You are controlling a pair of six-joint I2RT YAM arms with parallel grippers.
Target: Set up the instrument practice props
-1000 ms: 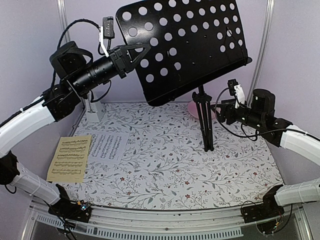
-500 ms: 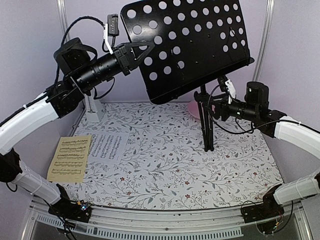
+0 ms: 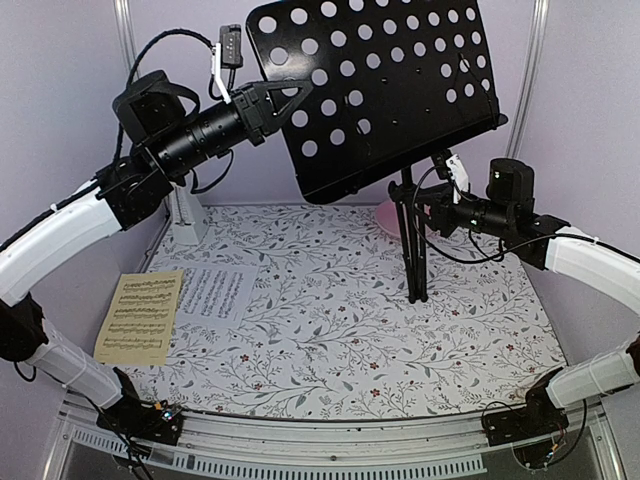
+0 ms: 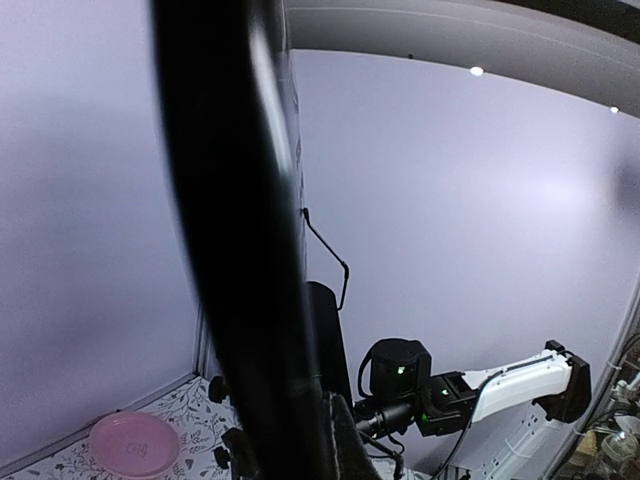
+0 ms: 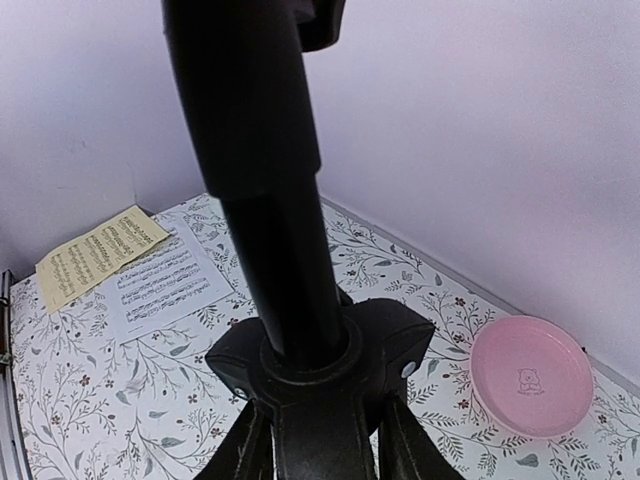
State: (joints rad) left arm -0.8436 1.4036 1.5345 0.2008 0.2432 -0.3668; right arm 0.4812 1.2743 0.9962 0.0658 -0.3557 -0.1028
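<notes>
Top view: music stand (image 3: 385, 90) stood right of centre toward the back of the table (image 3: 330, 340), pole upright. Its perforated desk was tilted and high, upper edge almost at the picture's top, right corner near the frame post (image 3: 528, 60). Back wall close behind, little room there. Bare cloth showed across the middle and front. My left arm reached up from the left, forearm slanting to the desk's left edge, left gripper (image 3: 290, 97) pinched tight on that edge. My right arm came in from the right, wrist about level, right gripper (image 3: 425, 207) just beside the pole under the desk; touching or not, unclear. Yellowish page (image 3: 140, 316) and white page (image 3: 215, 293) lay flat, edge to edge, at the left, well apart from the stand's feet. Metronome (image 3: 190, 220) sat back left, partly behind my left arm. Pink plate (image 3: 385, 218) peeked out behind the pole. Left wrist view: the desk showed edge-on as a dark blurred band down the centre, my fingers hidden. The plate was bottom left, my right arm beyond at lower right. Right wrist view: the pole was very close, filling the centre above the tripod hub, my two fingers showing at the bottom. My own fingers were spread partly open, one on either side of the stand. Pages lay at left, plate at right near the wall, bare cloth between.
</notes>
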